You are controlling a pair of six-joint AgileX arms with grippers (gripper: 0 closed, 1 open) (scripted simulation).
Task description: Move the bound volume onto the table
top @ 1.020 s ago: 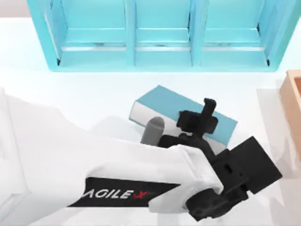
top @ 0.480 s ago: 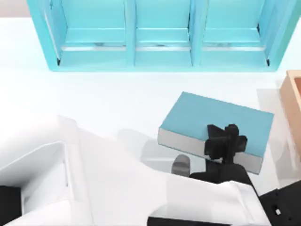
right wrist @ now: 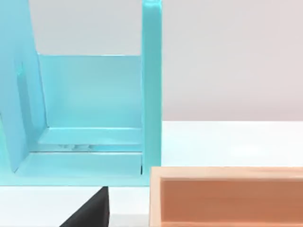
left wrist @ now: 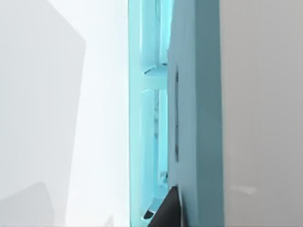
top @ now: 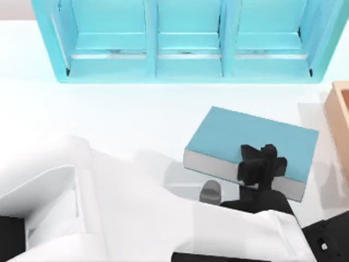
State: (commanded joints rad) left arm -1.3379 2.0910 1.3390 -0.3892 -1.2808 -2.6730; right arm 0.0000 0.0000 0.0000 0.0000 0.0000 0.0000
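My left arm point(top: 109, 213) comes in from the top view's lower left as a big white bulk and reaches across to the right half of the table point(top: 109, 120). My left gripper point(top: 262, 164) sits on the near edge of the bound volume point(top: 256, 139), black fingers clamped over the blue cover and down the grey-white page edge, so closed on the book as far as I can judge. The book is out of the turquoise shelf unit point(top: 185, 43), well apart from it and in front of its right bay, cover facing up and slightly skewed. A soft shadow lies under and left of it, so I can't tell whether it is fully resting on the table or just above. The left wrist view looks along the book's cover point(left wrist: 199, 118) with the shelf point(left wrist: 147, 94) behind it and one dark finger point(left wrist: 168, 210) against the cover. The tan wooden box point(top: 339, 114) is just beside the book at the right edge, apart from it. My right arm is parked, its wrist view facing the shelf's end bay point(right wrist: 90, 113) and the box point(right wrist: 227, 196); can't tell its fingers. Progress: removal from the shelf done, transfer basically done; what's left, I judge, is to settle it flat, let go and pull the left arm clear.
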